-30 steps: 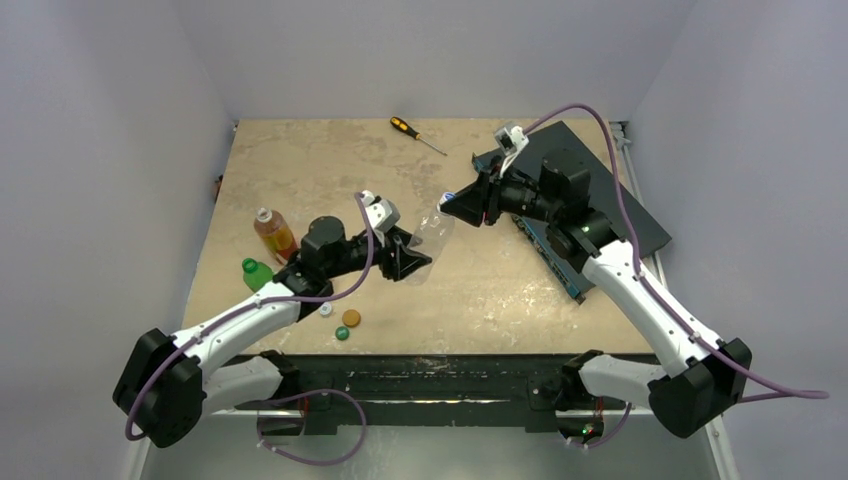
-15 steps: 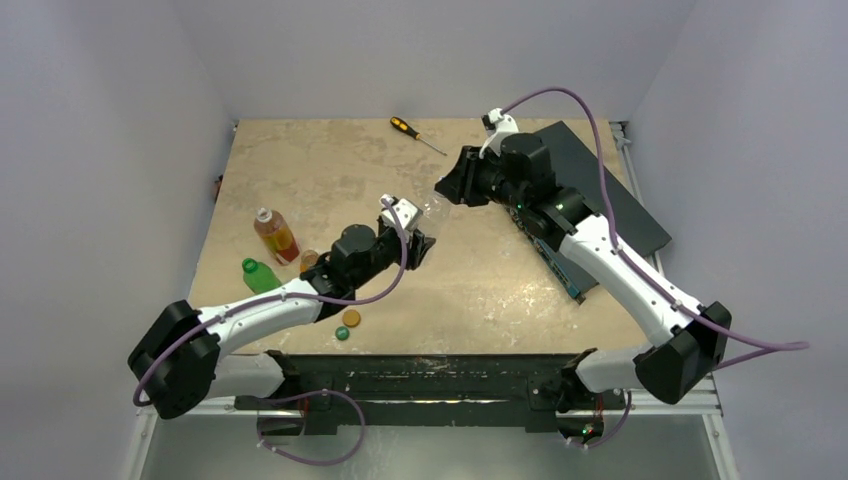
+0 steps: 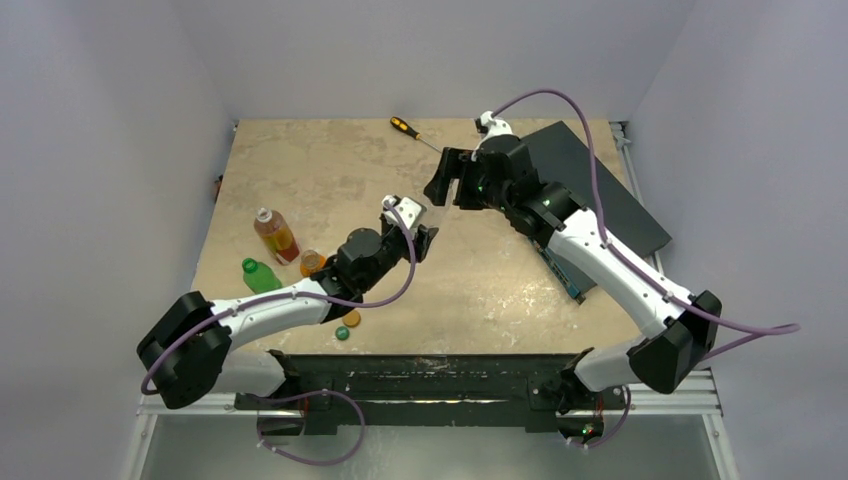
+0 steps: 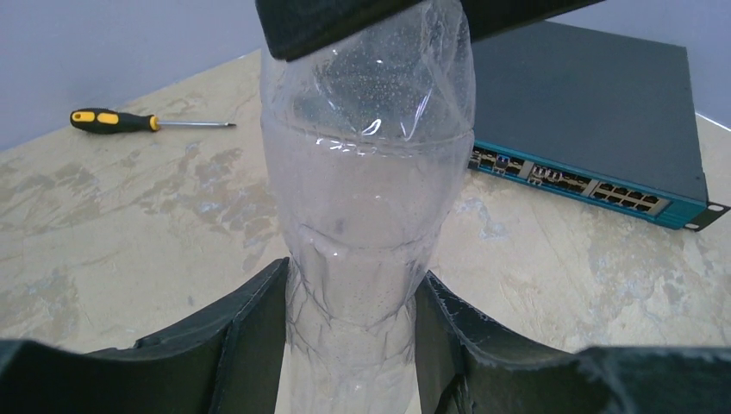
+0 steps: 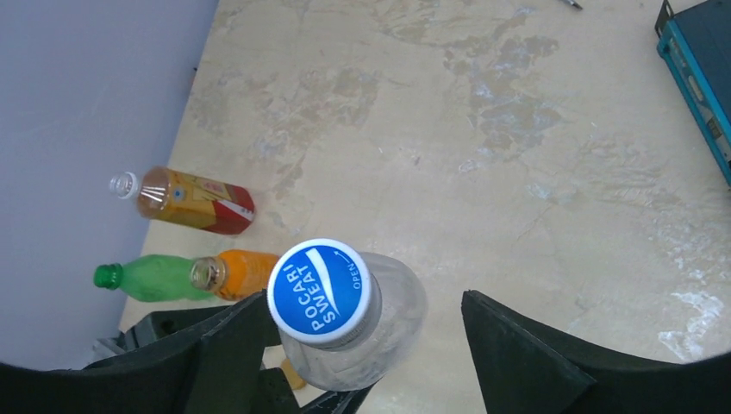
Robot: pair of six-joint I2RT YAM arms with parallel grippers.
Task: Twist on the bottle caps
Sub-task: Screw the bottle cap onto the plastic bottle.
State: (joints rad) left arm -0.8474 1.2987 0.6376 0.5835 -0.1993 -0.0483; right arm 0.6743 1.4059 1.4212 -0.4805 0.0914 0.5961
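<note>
My left gripper (image 4: 353, 280) is shut on the lower body of a clear bottle (image 4: 366, 198), holding it above the table's middle (image 3: 430, 214). A blue cap (image 5: 319, 291) sits on the bottle's neck. My right gripper (image 5: 366, 302) is open around that cap: one finger is close beside it and the other stands well apart. At the left lie an uncapped amber bottle (image 5: 194, 200), an uncapped green bottle (image 5: 155, 278), and an uncapped orange bottle (image 5: 246, 272). Loose orange (image 3: 352, 318) and dark green (image 3: 342, 333) caps lie near the front edge.
A black-and-orange screwdriver (image 3: 415, 133) lies at the back of the table. A dark network switch with a teal front (image 3: 590, 200) takes up the right side. The left arm stretches over the table's front left (image 3: 280, 300).
The right gripper's jaws have opened off the blue cap. Both arms shifted towards the back of the table, the left one carrying the clear bottle with it.
</note>
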